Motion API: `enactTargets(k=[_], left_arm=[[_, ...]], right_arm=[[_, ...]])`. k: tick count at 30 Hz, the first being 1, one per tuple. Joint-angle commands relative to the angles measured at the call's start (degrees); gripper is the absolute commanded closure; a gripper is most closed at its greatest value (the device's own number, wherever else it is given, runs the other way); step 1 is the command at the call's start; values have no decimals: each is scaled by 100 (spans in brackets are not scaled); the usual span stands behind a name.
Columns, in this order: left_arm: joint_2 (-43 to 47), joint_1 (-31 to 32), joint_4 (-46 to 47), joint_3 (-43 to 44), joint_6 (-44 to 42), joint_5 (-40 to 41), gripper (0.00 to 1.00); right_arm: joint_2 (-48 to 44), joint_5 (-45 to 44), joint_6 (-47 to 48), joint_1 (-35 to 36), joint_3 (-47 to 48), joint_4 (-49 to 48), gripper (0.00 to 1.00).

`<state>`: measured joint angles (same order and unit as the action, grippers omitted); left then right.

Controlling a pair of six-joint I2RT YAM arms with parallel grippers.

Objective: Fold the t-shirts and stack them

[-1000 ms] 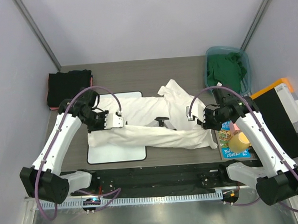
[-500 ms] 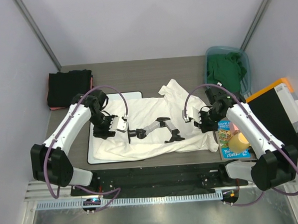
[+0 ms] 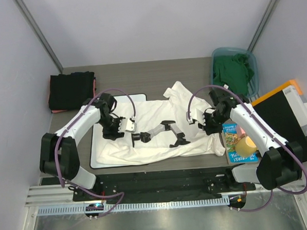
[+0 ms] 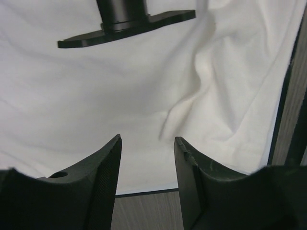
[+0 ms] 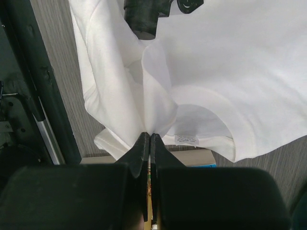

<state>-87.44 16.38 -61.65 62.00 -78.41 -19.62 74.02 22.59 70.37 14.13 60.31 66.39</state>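
A white t-shirt [image 3: 159, 122] with a black print lies spread across the white board [image 3: 102, 160] in the middle of the table. My left gripper [image 3: 127, 125] hovers open just above its left part, nothing between the fingers [image 4: 103, 177]; under them I see creased white cloth [image 4: 144, 86] and the board's black rim. My right gripper [image 3: 197, 118] is shut on a pinch of the white shirt's right side [image 5: 149, 136], near the collar label [image 5: 187, 139]. Folded black t-shirts [image 3: 71, 90] with a pinkish-red edge lie at the far left. A green t-shirt [image 3: 233, 72] fills a bin.
The teal bin [image 3: 216, 65] stands at the back right. A colourful book [image 3: 237, 141] with a yellow object [image 3: 245, 145] on it lies right of the shirt, next to a black and orange box [image 3: 292, 118]. Side walls close in on both sides.
My left gripper opened and let go of the white shirt. The shirt's near fold dropped flat, showing the black print. The right gripper stayed shut on the cloth.
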Motion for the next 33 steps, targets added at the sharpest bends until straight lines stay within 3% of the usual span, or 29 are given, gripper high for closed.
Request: enactTargets(k=[1, 10, 19, 33], left_arm=[[-308, 14, 373, 506, 37, -341, 52], [-923, 93, -172, 638, -728, -421, 59], [-1249, 102, -980, 1130, -895, -324, 64], [-889, 102, -1316, 331, -1098, -367, 63]], right_arm=[[-28, 0, -58, -16, 191, -214, 99], [-37, -27, -190, -7, 209, -364, 99], [-28, -167, -252, -7, 253, -399, 99], [201, -238, -331, -7, 420, -513, 99]])
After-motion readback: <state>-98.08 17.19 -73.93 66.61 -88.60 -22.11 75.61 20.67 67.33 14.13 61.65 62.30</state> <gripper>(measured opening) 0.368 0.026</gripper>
